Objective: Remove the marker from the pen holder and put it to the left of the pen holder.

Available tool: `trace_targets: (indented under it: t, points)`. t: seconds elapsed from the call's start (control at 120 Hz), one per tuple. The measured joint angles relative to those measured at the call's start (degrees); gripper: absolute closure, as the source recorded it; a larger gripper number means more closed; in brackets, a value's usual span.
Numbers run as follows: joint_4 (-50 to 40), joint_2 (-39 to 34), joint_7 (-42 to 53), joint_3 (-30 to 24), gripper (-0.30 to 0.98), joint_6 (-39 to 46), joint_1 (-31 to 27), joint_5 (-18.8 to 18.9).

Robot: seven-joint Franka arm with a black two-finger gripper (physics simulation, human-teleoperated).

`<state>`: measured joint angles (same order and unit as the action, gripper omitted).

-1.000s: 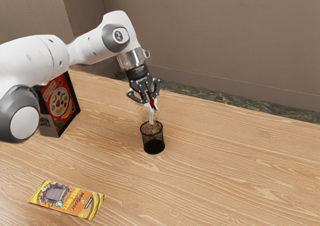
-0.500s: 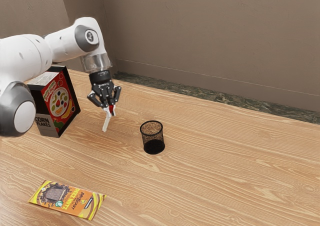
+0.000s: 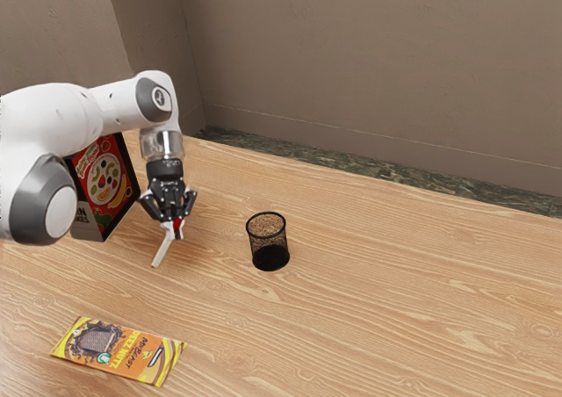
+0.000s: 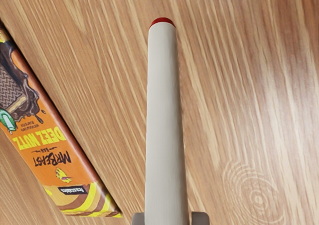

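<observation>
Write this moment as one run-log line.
gripper: shut on marker | marker: tilted, outside pen holder | release: not yet

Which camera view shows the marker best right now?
The wrist view: the marker appears large there, with its pale barrel, red tip and the fingers against both sides. The exterior view has it small, slanting down from the fingers, on that view's left of the pen holder.
</observation>
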<state>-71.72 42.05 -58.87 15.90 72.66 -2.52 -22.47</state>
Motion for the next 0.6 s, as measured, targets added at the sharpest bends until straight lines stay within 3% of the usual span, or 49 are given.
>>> trace_targets:
  t: [0.083,0.35,0.6]
  points:
    - [-0.04,0.3,-0.15,-0.03,0.75,0.25,-0.2,0.12]
    - [-0.51,0.37,-0.3,-0.17,0.39,2.65,-0.34,0.01]
    - [-0.55,-0.04,-0.02,-0.27,0.25,4.42,-0.3,-0.09]
